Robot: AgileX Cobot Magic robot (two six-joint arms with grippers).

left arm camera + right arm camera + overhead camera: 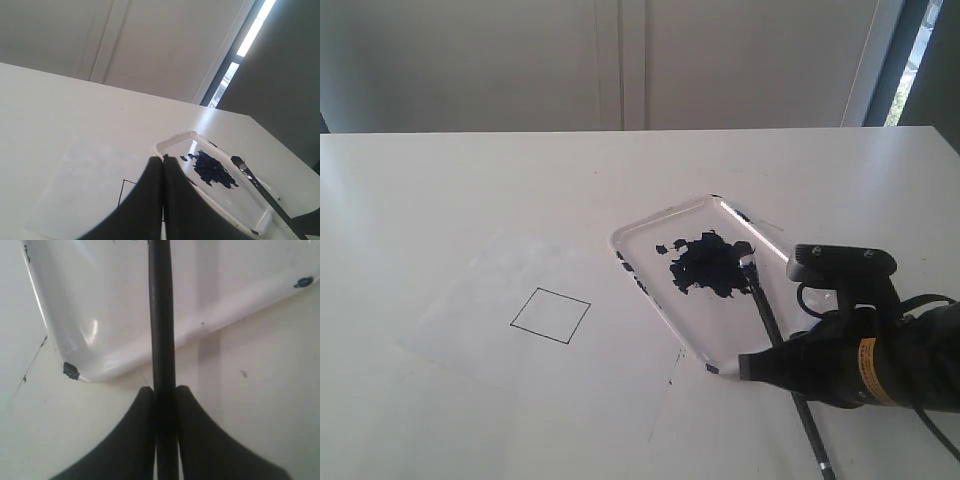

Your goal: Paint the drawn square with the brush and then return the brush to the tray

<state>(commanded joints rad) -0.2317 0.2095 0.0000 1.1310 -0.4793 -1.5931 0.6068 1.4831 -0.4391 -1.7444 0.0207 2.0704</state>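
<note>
Currently paint-loading step: right gripper clamped on brush, tip in tray paint; drawn square blank; next likely re-grip.

The pincer grips the brush (black handle) across the tray rim.

brush across tray, drawn square left

We are finding nothing legible; the yellow label on the right gripper is blurring beyond reading.
</note>
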